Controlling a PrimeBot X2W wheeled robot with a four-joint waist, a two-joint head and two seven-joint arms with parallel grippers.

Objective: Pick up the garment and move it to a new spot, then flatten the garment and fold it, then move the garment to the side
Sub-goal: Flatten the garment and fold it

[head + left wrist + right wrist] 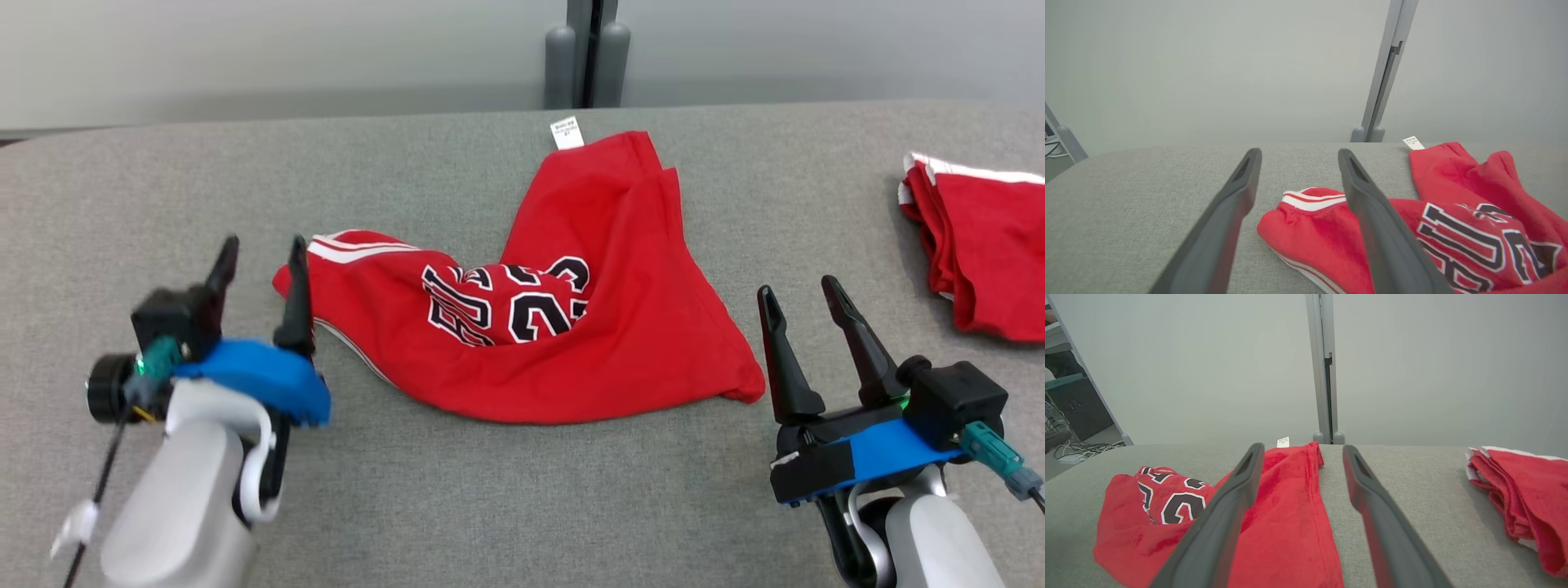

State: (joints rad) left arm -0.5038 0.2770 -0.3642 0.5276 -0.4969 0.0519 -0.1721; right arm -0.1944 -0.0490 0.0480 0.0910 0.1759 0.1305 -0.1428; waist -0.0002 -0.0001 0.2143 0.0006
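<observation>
A red garment (629, 327) lies crumpled near the middle of the grey fabric-covered worktop (457, 506). Black characters outlined in white show on its bunched front, white stripes run along its left hem, and a small white tag (565, 132) sticks out at its far edge. One flap reaches away towards the back of the worktop, where a grey post (588, 57) rises against the pale wall.

The left gripper (264, 245) sits at the garment's left end with its jaws wide and nothing between them. In the head view its inner finger stands right at the striped corner; whether it touches the cloth cannot be told. In the left wrist view that striped corner (1310, 200) lies on the worktop just below the gripper's spread fingers (1220, 220).

The right gripper (796, 287) is just beside the garment's right corner, apart from it, with jaws wide and empty.

A second red garment (980, 261) with white trim lies folded in a heap at the right edge of the worktop, well apart from the first.
</observation>
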